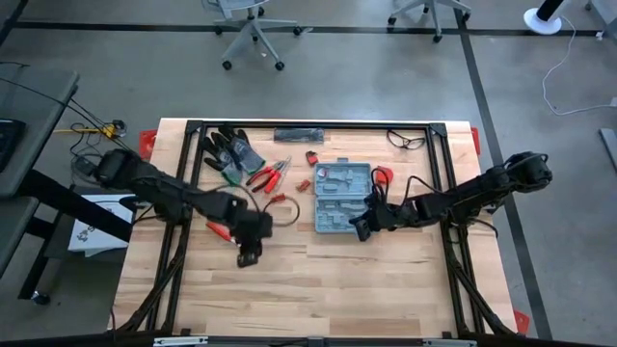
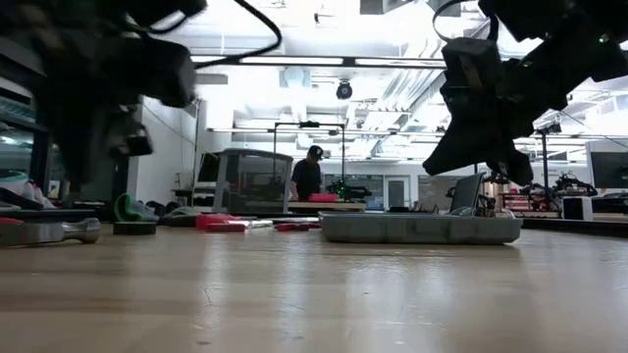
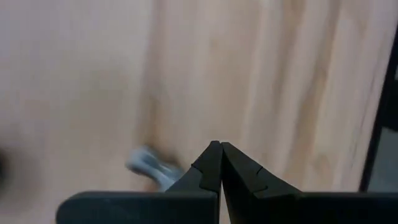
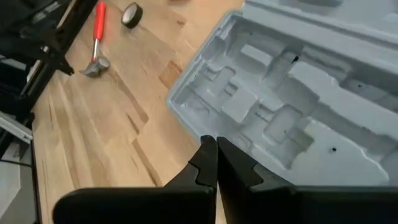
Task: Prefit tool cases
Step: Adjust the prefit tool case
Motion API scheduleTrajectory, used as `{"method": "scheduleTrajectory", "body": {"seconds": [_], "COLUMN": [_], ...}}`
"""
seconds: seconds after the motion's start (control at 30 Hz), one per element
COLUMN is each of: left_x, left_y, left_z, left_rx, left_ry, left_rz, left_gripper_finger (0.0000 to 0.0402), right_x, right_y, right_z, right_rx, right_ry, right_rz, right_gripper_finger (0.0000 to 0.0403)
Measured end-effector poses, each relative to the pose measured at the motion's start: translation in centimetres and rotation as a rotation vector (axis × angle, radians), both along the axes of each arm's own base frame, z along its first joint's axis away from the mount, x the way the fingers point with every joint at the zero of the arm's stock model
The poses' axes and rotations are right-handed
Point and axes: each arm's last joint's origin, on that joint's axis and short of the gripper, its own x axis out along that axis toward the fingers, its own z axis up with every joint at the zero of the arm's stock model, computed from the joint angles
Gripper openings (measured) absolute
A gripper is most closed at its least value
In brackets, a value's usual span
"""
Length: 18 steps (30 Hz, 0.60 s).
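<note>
Both jaws closed and empty — right gripper (image 1: pixel 359 231) beside open tool case (image 1: pixel 342 198), left gripper (image 1: pixel 248 258) over bare table (image 1: pixel 318 289).

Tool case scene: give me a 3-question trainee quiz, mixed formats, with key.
1. True or false: the case lies open with its recesses facing up.
2. Which gripper is at the case's edge? A) left gripper B) right gripper
3. Fill in: both grippers' fingers are ____ with nothing between them.

Key:
1. True; the right wrist view shows empty moulded recesses.
2. B; the left one hangs over bare table, near the hammer.
3. Shut.
</note>
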Motion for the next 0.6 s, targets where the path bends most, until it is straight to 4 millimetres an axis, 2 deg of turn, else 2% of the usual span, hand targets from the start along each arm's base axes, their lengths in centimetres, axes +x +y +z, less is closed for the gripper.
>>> {"method": "scheduleTrajectory", "body": {"seconds": [0.13, 0.27, 0.43, 0.6], "left_x": [-0.5, -0.5, 0.8, 1.7], "left_y": [-1.6, -1.7, -0.8, 1.6], "left_z": [-0.6, -2.4, -5.1, -6.5], "left_rx": [0.013, 0.1, 0.107, 0.018], "left_ry": [0.044, 0.125, 0.186, 0.228], "left_rz": [-0.039, -0.068, -0.125, -0.097], "left_gripper_finger": [0.0, 0.0, 0.0, 0.0001], "right_x": [-0.2, -0.4, -0.6, -0.8], "right_y": [0.6, 1.1, 1.7, 2.1], "right_z": [-0.1, -0.1, -0.1, -0.1], "right_rx": [0.004, -0.009, 0.0, -0.005], "right_ry": [0.008, 0.003, 0.0, -0.007], "right_rz": [0.011, 0.002, -0.001, -0.043], "right_gripper_finger": [0.0, 0.0, 0.0, 0.0]}}
